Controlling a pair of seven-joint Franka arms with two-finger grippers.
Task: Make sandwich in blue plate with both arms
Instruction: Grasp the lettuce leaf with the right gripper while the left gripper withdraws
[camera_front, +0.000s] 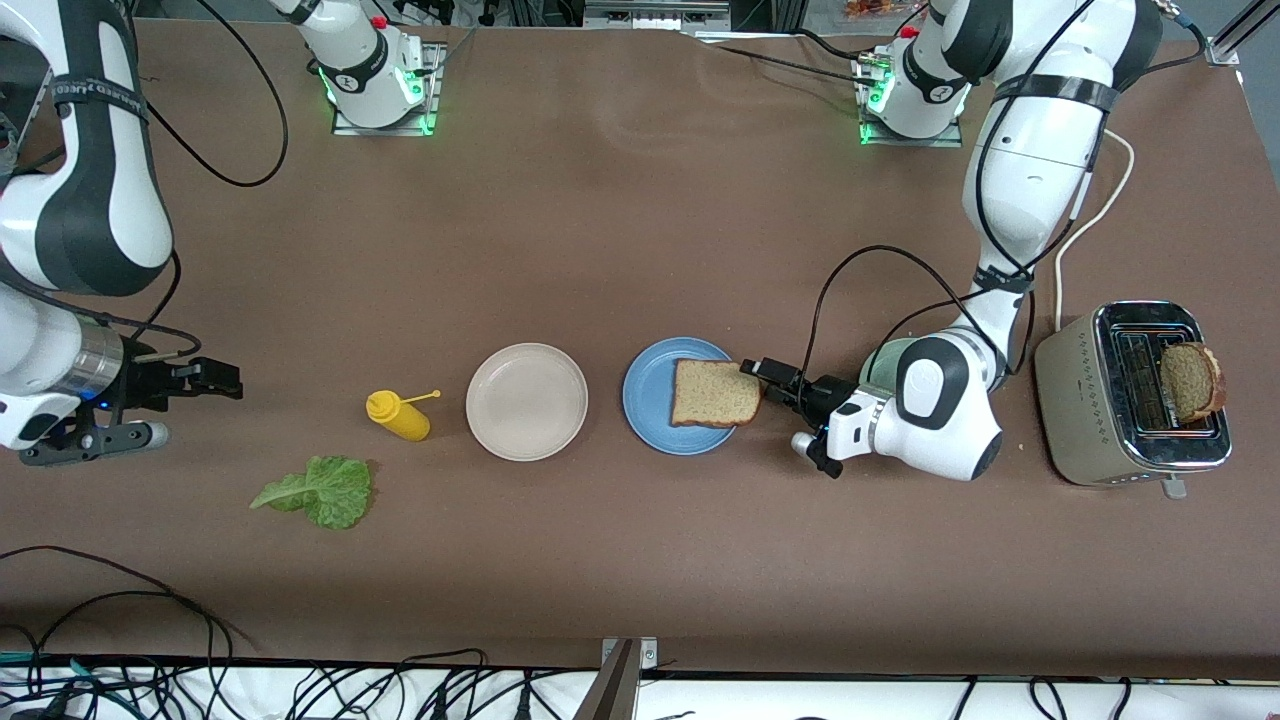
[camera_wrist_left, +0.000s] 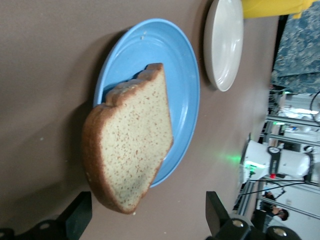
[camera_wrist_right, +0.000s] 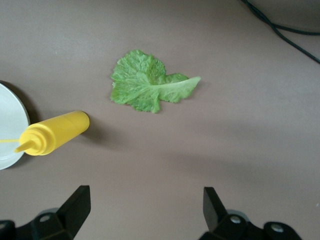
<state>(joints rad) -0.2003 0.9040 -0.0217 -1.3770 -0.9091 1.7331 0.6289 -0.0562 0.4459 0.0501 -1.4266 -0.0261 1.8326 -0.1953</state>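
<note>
**First slice plated, lettuce waiting**

Nearest you, the lettuce leaf (camera_front: 318, 491) lies on the table; right gripper (camera_front: 196, 385) hovers near it, jaws apart. One bread slice (camera_front: 714, 393) overhangs the blue plate (camera_front: 652, 396); left gripper (camera_front: 778, 381), jaws apart, sits beside it. Second slice (camera_front: 1190, 381) stands in the toaster (camera_front: 1085, 402).

Bright, even overhead light; soft shadows, all views sharp, no glare.

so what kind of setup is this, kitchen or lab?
Most likely a robotics lab bench dressed as a kitchen: two arms bolted to a brown table, loose cables along its edge, and food props such as a toaster and bread on a blue plate.
</note>
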